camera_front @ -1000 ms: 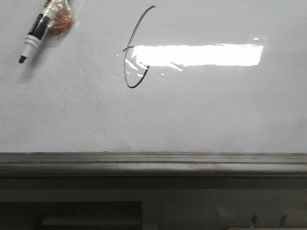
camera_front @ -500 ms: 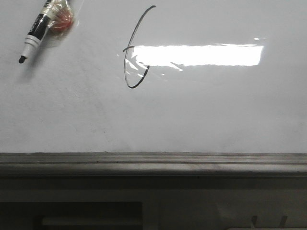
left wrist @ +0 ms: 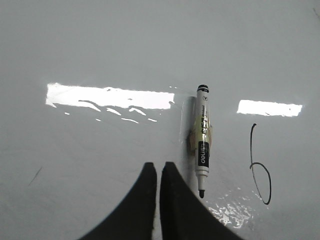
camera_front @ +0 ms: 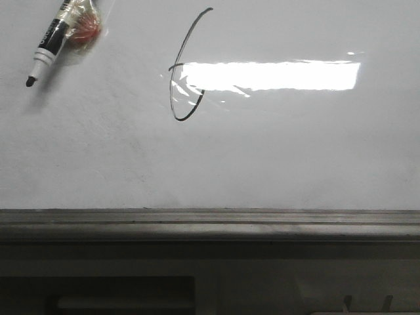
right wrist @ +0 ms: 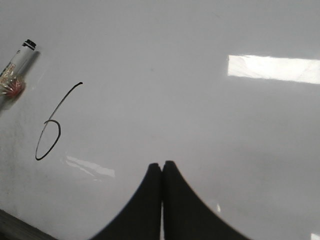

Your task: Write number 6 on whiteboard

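Observation:
The number 6 [camera_front: 184,72] is a thin black stroke on the whiteboard [camera_front: 262,157]. It also shows in the left wrist view [left wrist: 260,167] and the right wrist view [right wrist: 50,132]. A black-and-white marker [camera_front: 54,41] with tape round its barrel lies uncapped on the board to the left of the 6; it also shows in the left wrist view [left wrist: 202,145] and the right wrist view [right wrist: 15,65]. My left gripper [left wrist: 158,166] is shut and empty beside the marker's tip. My right gripper [right wrist: 162,165] is shut and empty over bare board.
A grey metal rail [camera_front: 210,223] edges the board's near side, with a dark cabinet [camera_front: 98,295] below it. A bright rectangular light reflection [camera_front: 269,75] lies across the 6's loop.

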### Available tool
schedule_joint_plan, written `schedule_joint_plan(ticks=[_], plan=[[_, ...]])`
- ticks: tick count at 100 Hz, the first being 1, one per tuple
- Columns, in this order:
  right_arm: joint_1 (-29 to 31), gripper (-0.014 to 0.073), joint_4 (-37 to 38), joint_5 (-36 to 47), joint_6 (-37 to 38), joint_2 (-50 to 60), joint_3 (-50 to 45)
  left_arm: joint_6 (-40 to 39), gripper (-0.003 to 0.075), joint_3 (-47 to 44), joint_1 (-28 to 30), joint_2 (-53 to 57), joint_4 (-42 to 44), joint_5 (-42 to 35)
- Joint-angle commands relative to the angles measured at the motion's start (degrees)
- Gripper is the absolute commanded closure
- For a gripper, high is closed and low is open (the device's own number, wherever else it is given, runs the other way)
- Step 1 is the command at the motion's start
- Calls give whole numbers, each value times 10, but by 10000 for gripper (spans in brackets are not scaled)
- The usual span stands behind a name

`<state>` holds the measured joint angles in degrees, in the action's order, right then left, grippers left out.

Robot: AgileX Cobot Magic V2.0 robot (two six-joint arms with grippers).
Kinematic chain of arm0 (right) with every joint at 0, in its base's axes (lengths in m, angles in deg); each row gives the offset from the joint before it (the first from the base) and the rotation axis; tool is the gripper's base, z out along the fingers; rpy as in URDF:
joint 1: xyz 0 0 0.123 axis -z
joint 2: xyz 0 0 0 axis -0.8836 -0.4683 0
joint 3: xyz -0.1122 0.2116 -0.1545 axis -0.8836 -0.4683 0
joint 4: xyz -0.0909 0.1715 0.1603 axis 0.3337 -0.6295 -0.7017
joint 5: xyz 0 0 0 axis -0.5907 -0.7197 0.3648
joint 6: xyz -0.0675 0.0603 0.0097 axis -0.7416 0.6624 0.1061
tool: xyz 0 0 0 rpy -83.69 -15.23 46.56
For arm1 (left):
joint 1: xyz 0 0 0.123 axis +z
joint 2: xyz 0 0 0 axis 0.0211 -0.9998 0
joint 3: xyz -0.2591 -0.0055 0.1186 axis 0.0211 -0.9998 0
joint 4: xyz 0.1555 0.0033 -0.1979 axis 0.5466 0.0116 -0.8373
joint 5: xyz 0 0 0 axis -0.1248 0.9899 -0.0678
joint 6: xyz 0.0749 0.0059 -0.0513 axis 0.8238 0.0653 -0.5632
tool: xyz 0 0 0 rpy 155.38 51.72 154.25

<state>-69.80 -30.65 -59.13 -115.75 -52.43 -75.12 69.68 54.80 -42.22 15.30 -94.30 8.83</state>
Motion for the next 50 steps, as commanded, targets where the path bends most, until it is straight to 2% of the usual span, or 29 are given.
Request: schedule_joint_plan(ticks=[1,7,12,23,31,42,50], plan=[[3,659,-15,27,-7,-4,14,-2,740,15,0,-5,6,11],[3,659,-15,27,-7,-4,14,-5,740,14,0,-6,39,10],[3,659,-15,27,-7,-4,14,-43,740,9,0,-6,96,7],[3,659,-15,27,-7,-4,14,-267,740,-10,26,-29,305,-20],[3,659,-15,27,-7,-4,14,-433,740,-26,62,-55,499,-15],[3,659,-15,27,-7,-4,14,-634,740,-37,135,-70,741,36],[3,659,-15,27,-7,-4,14,-753,740,-38,183,-61,853,93]])
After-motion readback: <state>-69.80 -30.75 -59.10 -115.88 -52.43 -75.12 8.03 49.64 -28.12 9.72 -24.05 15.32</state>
